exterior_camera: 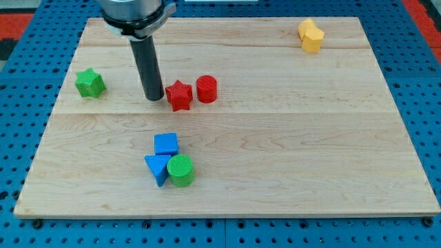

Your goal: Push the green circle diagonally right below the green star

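The green circle is a short cylinder low on the wooden board, touching the blue triangle on its left. The green star sits near the board's left edge, well up and left of the circle. My tip rests on the board just left of the red star, right of the green star and far above the green circle.
A red cylinder sits right against the red star. A blue cube lies just above the blue triangle. A yellow block is at the board's top right. The board lies on a blue pegboard table.
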